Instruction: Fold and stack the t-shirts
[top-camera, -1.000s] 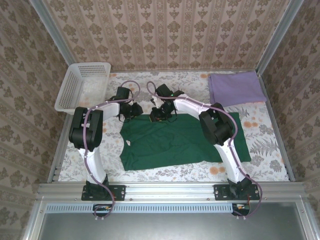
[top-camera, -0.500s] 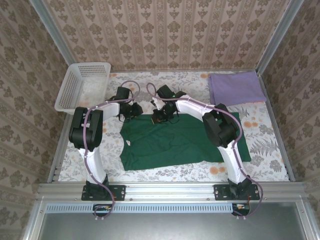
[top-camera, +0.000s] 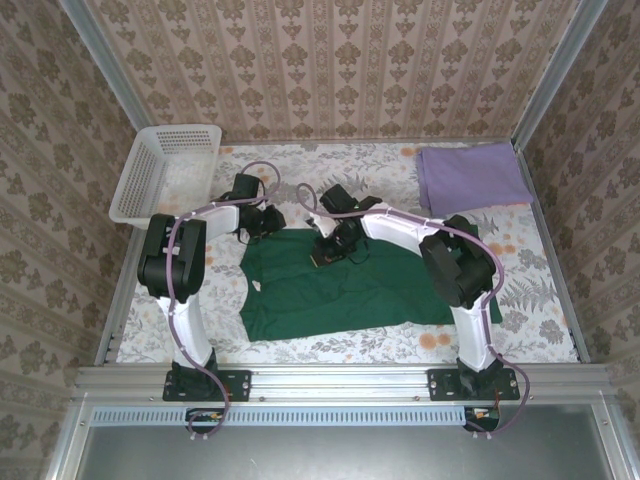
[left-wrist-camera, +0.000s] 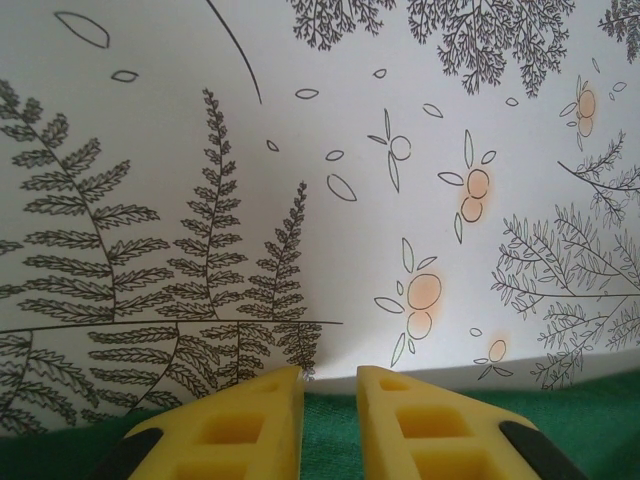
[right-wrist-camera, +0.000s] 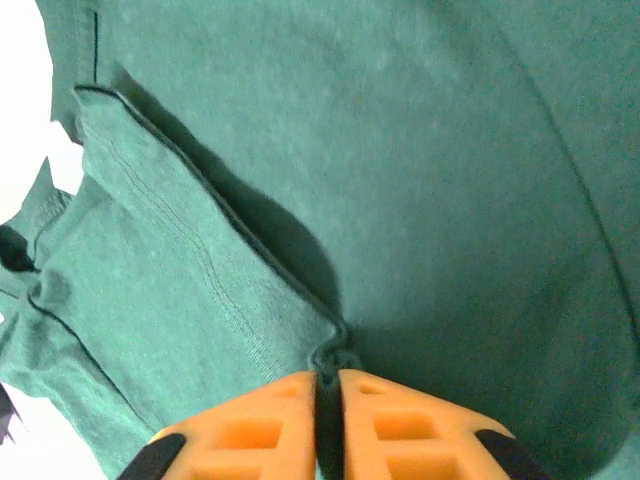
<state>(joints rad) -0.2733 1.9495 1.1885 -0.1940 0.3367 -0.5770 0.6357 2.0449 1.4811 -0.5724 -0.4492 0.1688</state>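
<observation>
My right gripper (right-wrist-camera: 330, 388) is clenched on a raised pinch of the dark green t-shirt (right-wrist-camera: 430, 150). Its orange fingertips are pressed together with a ridge of cloth caught between them. To the left of the pinch, a hemmed flap of the same shirt lies folded over the cloth beneath. Seen from above, this gripper sits in from the far edge of the shirt, over its left part.

My left gripper (left-wrist-camera: 328, 385) is at the shirt's far left corner. Its yellow fingers stand a narrow gap apart, with green cloth under the tips and the fern-printed tabletop (left-wrist-camera: 300, 150) just beyond. I cannot tell whether it is grasping the cloth or only resting on it.

The green shirt is spread flat and a little wrinkled across the middle of the tabletop, between my two arms. The lilac t-shirt (top-camera: 470, 175) lies folded in a neat rectangle at the far right corner, well apart from the green one. A white lattice basket (top-camera: 140, 185) stands at the far left corner.
</observation>
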